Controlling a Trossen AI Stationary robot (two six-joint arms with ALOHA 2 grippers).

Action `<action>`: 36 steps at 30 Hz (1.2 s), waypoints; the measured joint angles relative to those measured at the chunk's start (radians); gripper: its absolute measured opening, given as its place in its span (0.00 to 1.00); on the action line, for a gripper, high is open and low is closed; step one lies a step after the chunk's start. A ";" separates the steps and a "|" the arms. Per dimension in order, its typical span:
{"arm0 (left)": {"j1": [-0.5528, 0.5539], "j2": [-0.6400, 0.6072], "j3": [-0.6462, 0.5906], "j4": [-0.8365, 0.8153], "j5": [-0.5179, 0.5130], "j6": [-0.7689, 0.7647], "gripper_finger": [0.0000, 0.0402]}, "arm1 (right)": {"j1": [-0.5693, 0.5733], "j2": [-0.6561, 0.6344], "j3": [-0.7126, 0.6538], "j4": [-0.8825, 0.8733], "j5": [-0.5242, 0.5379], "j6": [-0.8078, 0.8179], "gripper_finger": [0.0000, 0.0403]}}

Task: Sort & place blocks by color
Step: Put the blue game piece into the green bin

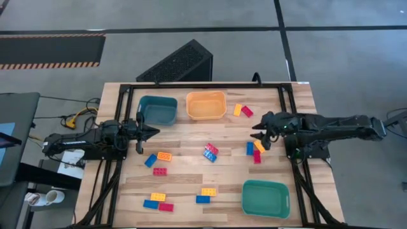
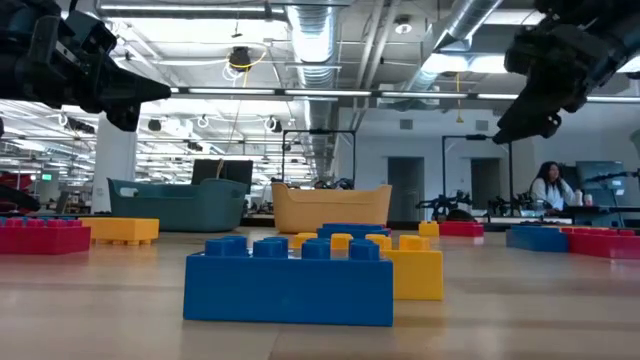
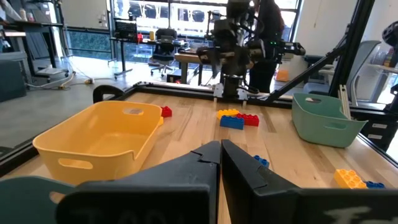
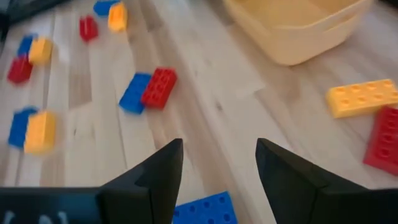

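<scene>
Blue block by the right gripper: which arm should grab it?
Right, probably. The right gripper hangs with jaws open just beside the blue block in the high view. The left gripper, jaws shut, sits far across the table near the teal bin.

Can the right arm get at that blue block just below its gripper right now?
Probably yes. The right gripper is open above the blue block, with the block's edge in view between the fingers.

Two bins (image 1: pixel 158 109) (image 1: pixel 206 105) side by side at the table's (image 1: pixel 191 184) upper middle, a third bin (image 1: pixel 265 198) at lower right, blocks (image 1: pixel 210 152) scattered between, more blocks (image 1: pixel 158 201) at lower left, another cluster (image 1: pixel 254 150) at right.
</scene>
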 joint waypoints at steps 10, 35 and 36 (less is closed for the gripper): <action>0.000 0.000 0.000 0.000 0.000 0.000 0.00 | 0.069 0.223 0.004 -0.017 -0.004 -0.100 0.57; 0.000 0.000 0.000 0.000 0.000 0.000 0.00 | 0.119 0.512 0.010 0.066 -0.085 -0.105 0.95; 0.000 0.000 0.000 0.000 0.000 0.000 0.00 | 0.128 0.529 0.019 0.063 -0.066 -0.107 0.95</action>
